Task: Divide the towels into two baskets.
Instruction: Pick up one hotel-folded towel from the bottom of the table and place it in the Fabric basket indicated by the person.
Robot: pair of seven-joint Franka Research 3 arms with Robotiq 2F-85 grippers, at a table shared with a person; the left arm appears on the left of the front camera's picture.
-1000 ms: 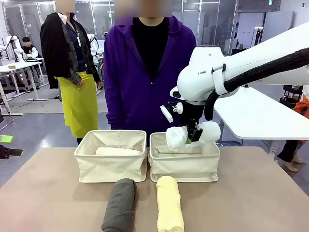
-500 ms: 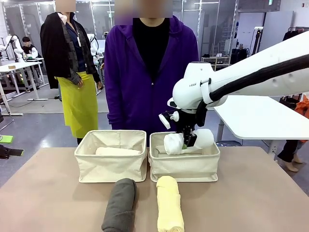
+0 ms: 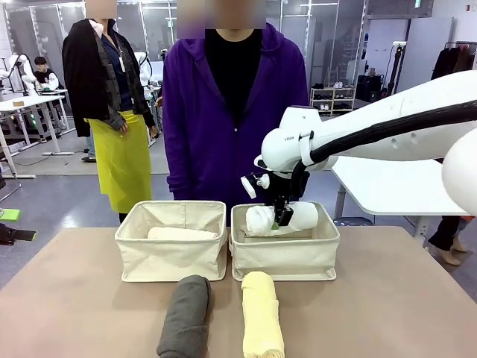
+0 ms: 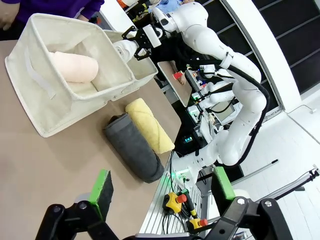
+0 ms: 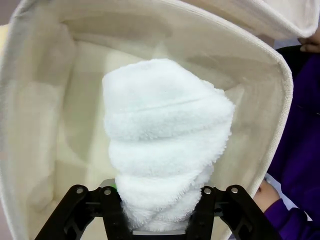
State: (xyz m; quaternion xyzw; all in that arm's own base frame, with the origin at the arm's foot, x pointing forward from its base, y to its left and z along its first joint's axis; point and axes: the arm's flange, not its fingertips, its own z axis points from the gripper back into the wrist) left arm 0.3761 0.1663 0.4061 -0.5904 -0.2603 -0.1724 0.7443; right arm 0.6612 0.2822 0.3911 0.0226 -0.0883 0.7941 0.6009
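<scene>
Bench (image 3: 387,298) half sorted.
Right pincer (image 3: 282,216) clamps white towel (image 3: 298,218) in the mouth of the right basket (image 3: 283,261), apparently to match pink towel (image 3: 179,233) in left basket (image 3: 171,261); grey towel (image 3: 185,317) and yellow towel (image 3: 262,324) lie in front; left pincer (image 4: 162,187) wide, empty.

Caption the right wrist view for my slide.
White towel between the right gripper's jaws, over the open basket.

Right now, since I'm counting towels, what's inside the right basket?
The white towel, gripped in the right gripper's jaws, hangs partly inside the right basket, bare canvas around it. The floor beneath is bare.
</scene>
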